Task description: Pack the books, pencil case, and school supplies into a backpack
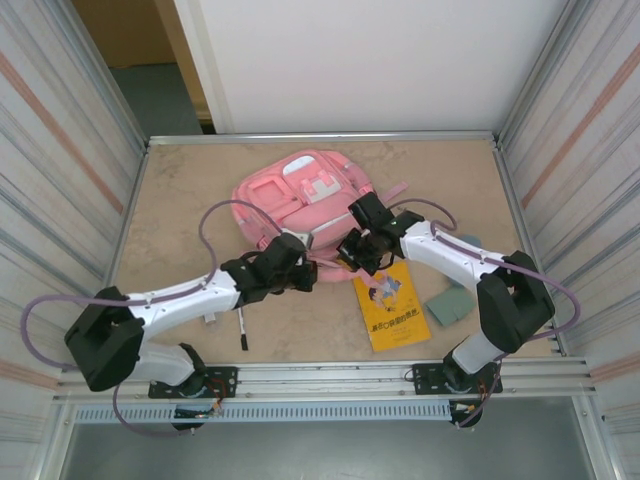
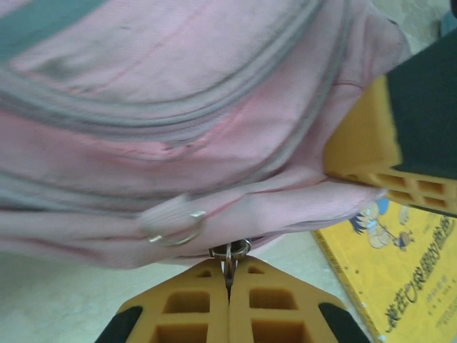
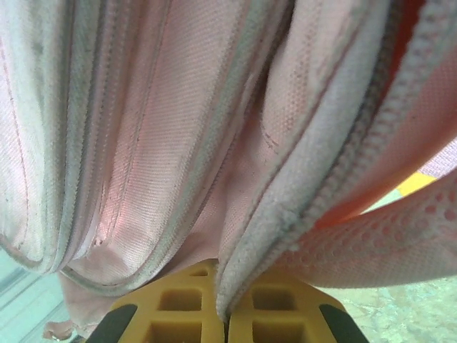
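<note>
The backpack (image 1: 268, 200) lies flat in the middle of the table (image 1: 175, 190) with its front pockets facing up, and we find both grippers at its near edge. From above, the left gripper (image 1: 308, 268) meets that edge from the backpack's near left. The right gripper (image 1: 357, 252) meets it from the near right, and the two are close together.

From the left wrist we see the left gripper (image 2: 228, 280) with its jaws pressed together on a small metal zip pull (image 2: 230, 251). The pull hangs from the pink fabric of the backpack (image 2: 178, 107). An orange finger (image 2: 360, 153) of the other arm presses into the same fabric just to the right.

From the right wrist we see the right gripper (image 3: 225, 296) clamped on the backpack (image 3: 143, 143) itself. A pale zip edge (image 3: 300, 207) runs down between its closed jaws.

The book (image 1: 392, 312) lies cover up just off the backpack's near right corner, close under the right gripper. Its yellow cover (image 2: 403, 271) also shows from the left wrist. The grey-green flat piece (image 1: 449, 303) sits beyond the book, further out from the backpack's right side. The pen (image 1: 241, 328) lies on the table nearer to us than the backpack's left half, apart from it. What we take for the pencil case (image 1: 468, 241) lies to the right of the backpack, mostly hidden behind the right arm.
</note>
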